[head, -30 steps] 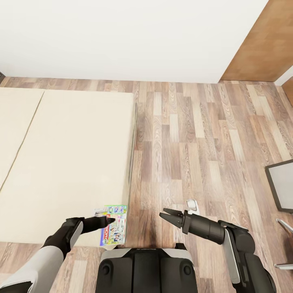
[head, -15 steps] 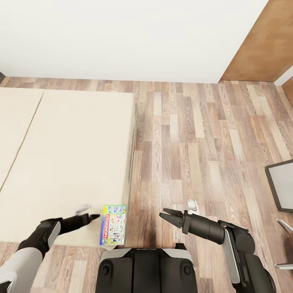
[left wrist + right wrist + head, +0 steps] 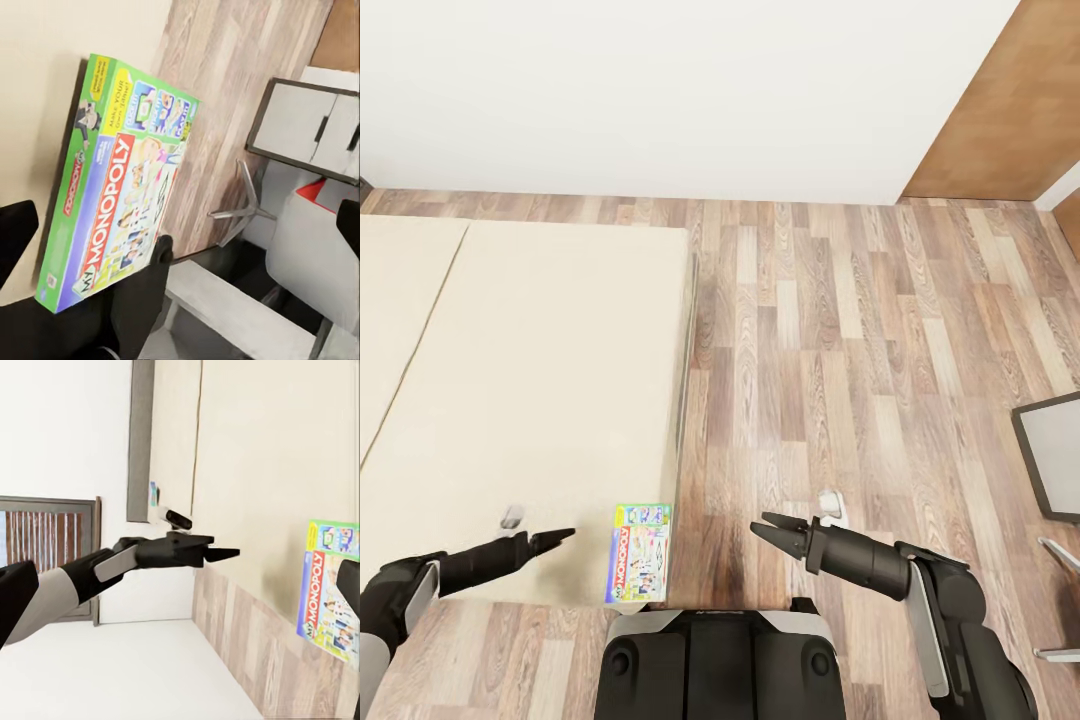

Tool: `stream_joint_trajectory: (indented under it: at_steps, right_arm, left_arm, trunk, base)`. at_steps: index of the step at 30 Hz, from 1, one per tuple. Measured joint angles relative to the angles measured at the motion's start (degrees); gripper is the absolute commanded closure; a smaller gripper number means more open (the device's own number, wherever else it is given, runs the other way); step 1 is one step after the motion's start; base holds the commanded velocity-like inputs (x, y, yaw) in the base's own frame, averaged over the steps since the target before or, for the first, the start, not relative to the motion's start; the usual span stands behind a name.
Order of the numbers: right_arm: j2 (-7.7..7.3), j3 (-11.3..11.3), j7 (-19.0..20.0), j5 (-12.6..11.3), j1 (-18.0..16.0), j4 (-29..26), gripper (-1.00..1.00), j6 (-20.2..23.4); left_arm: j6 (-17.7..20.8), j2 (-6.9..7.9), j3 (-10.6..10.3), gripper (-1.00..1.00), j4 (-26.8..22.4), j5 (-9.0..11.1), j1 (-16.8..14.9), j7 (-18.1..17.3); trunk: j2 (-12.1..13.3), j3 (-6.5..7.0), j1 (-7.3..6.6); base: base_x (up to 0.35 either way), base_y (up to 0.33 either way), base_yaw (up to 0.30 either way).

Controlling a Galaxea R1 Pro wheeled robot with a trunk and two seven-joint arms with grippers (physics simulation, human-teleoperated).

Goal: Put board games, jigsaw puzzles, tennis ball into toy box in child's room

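One board game, the green Monopoly box (image 3: pixel 639 552), lies flat on the near right corner of the beige bed (image 3: pixel 540 380). It also appears in the left wrist view (image 3: pixel 112 202) and the right wrist view (image 3: pixel 330 585). My left gripper (image 3: pixel 555 538) hovers over the mattress, a short way left of the box, open and holding nothing. My right gripper (image 3: pixel 768 528) hangs open over the wood floor, right of the bed corner. In the right wrist view the left gripper (image 3: pixel 214 547) reaches over the bed, and a small blue flat thing (image 3: pixel 153 495) sits near the grey headboard (image 3: pixel 140 435).
Wood-plank floor (image 3: pixel 840 350) stretches right of the bed up to a white wall (image 3: pixel 660 90). A brown wooden panel (image 3: pixel 1010 100) stands at the far right. A grey chair (image 3: pixel 1050 465) with metal legs sits at the right edge. A dark-framed window (image 3: pixel 45 555) is beyond the headboard.
My left arm has drawn back to the left, off the Monopoly box and out over the bare mattress. The box and my right arm have stayed put.
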Motion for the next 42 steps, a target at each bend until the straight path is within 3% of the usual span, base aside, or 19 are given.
stream_joint_trajectory:
  at_steps: [4, 12, 13, 24, 30, 42]
  right_arm:
    - [0.01, 0.05, -1.21, 0.04, 0.00, 0.04, -1.00, 0.01]
    - [-0.12, 0.07, -2.75, -0.02, 0.01, 0.18, -1.00, 0.02]
    - [0.00, 0.18, -3.62, 0.10, 0.01, 0.23, -1.00, 0.01]
    - [0.21, 0.89, -6.91, 0.22, -0.06, 0.54, -1.00, -0.11]
    - [0.21, 0.87, -7.22, 0.03, -0.07, 0.72, -1.00, -2.86]
    - [0.10, 0.43, -7.26, -0.18, -0.07, 1.16, -1.00, -3.70]
  left_arm:
    - [0.72, 0.16, 0.74, -1.00, -0.03, -0.21, 0.50, -4.35]
    - [0.86, 0.36, 1.19, -1.00, -0.04, -0.34, 0.82, -6.64]
    - [1.01, 0.96, 1.29, -1.00, -0.04, -0.18, 0.83, -6.92]
    - [1.01, 1.23, 1.30, -1.00, -0.03, -0.05, 0.84, -6.99]
    - [0.97, 1.20, 1.24, -1.00, -0.03, -0.06, 0.84, -6.88]
    - [0.67, 1.09, 1.23, -1.00, -0.03, -0.10, 0.86, -6.66]
  trunk:
    - [0.00, 0.00, 0.00]
    - [0.00, 0.00, 0.00]
    - [0.00, 0.00, 0.00]
    - [0.00, 0.00, 0.00]
    - [0.00, 0.00, 0.01]
    - [0.00, 0.00, 0.00]
  base:
    - [0.000, 0.000, 0.000]
    - [0.000, 0.000, 0.000]
    - [0.000, 0.000, 0.000]
    - [-0.005, 0.000, 0.000]
    - [-0.042, 0.000, 0.000]
    - [-0.004, 0.000, 0.000]
